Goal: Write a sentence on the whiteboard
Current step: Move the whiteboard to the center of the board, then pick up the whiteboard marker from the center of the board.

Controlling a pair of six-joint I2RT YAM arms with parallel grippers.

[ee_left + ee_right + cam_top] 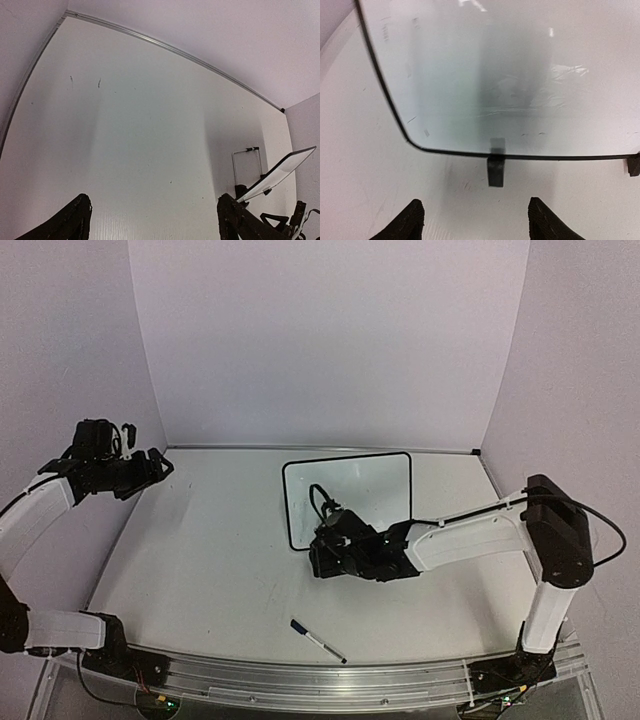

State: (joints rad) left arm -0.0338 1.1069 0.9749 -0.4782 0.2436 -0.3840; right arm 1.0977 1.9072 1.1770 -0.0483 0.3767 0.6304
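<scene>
The whiteboard (350, 495) stands tilted on the table at centre back, with a thin black frame and a blank face; no sentence shows on it. In the right wrist view its lower edge (495, 75) and one black foot (495, 171) lie just ahead of my fingers. My right gripper (322, 548) (477, 220) is open and empty, low over the table at the board's near left corner. My left gripper (160, 468) (152, 222) is open and empty, raised at the far left. A blue-capped marker (318, 640) lies on the table near the front edge.
White walls close the table at the back and sides. The whiteboard also shows edge-on at the right of the left wrist view (280, 172). A metal rail (320, 675) runs along the table's near edge.
</scene>
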